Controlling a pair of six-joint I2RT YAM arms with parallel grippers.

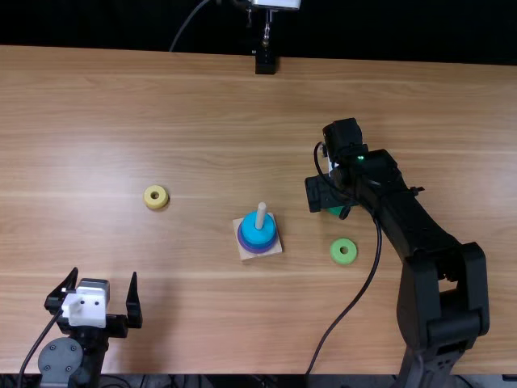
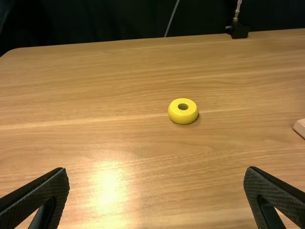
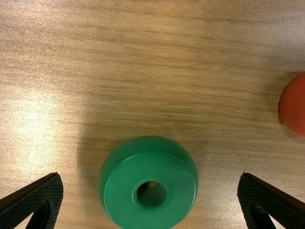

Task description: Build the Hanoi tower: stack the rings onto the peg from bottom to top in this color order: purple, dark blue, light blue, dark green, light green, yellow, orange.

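Nearer right pincer [image 3: 150, 176] wide; dark green ring [image 3: 148, 167] seemingly beneath, centred between fingertips, hole upward. Left pincer [image 1: 105, 273] wide, well apart. Straight descent likely next.

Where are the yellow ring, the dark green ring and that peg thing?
Yellow ring [image 2: 183, 119]: left wrist view, on the front of its outer side.
Dark green ring [image 3: 178, 193]: right wrist view, on its top face, beside the hole.
Peg [image 1: 261, 214]: top view, on its bare upper part.

the top view's dark green ring [image 1: 335, 211] is partly hidden, and the right wrist view crops the orange ring [image 3: 294, 106].
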